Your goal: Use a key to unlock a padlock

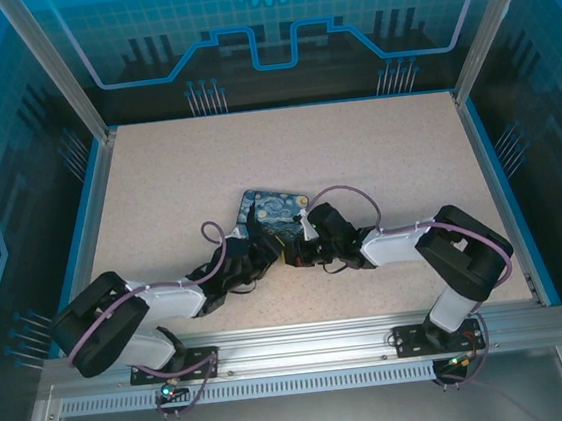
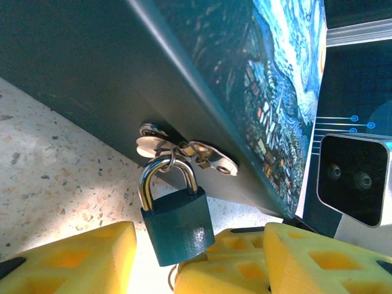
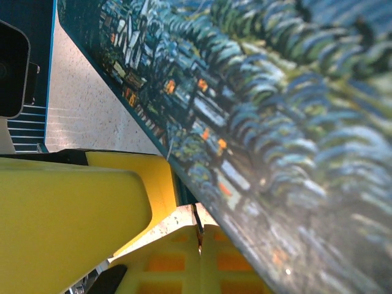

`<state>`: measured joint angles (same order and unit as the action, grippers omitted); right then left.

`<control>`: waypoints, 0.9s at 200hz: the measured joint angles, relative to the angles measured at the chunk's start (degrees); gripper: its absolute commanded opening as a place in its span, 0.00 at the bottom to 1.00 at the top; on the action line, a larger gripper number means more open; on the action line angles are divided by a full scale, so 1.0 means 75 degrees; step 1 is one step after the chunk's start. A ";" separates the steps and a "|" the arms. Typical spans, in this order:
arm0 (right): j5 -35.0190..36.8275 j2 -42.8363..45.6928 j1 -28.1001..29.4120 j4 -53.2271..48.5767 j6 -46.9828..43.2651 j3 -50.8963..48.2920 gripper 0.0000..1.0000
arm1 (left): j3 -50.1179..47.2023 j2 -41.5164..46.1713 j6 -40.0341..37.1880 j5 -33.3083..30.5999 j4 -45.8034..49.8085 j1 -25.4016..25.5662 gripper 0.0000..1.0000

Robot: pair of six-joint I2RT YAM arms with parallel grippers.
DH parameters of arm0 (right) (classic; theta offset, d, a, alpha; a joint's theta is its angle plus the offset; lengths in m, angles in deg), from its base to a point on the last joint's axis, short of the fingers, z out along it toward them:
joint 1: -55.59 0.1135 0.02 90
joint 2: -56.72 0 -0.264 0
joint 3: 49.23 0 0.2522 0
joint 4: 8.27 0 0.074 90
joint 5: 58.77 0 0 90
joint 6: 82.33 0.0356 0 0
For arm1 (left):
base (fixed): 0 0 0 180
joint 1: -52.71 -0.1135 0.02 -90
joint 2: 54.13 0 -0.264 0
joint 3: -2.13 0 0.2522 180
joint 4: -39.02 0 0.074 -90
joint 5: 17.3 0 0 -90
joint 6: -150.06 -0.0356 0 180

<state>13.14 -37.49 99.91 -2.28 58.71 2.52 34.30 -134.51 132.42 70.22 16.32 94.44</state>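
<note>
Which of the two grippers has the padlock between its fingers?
The left gripper: the padlock hangs between its open yellow fingers. The right gripper is pinched shut on the thin key.

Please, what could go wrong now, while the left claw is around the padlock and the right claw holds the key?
1. The padlock hangs loose from the hasp on the painted box, between the open fingers of the left claw. An uneven squeeze may swing or twist it away.
2. The right claw pinches the thin key right beside the box edge. A bump there could tilt the key or knock it out.
</note>
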 measured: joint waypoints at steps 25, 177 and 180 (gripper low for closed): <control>0.0003 0.0000 0.0003 -0.0003 0.0003 0.0000 0.00 | 0.0000 -0.0187 0.0096 -0.0003 -0.0128 0.0000 0.51; 0.0096 0.0009 0.0035 -0.0020 0.0076 0.0000 0.08 | 0.0006 -0.0458 0.0195 -0.0096 -0.0431 0.0000 0.00; 0.0096 0.0017 0.0035 -0.0020 0.0073 0.0000 0.08 | 0.0006 -0.0446 0.0198 -0.0099 -0.0423 0.0000 0.00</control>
<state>13.86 -37.36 100.17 -2.43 59.26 2.52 34.35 -137.86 133.91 69.48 13.15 94.44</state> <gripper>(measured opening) 0.065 0.204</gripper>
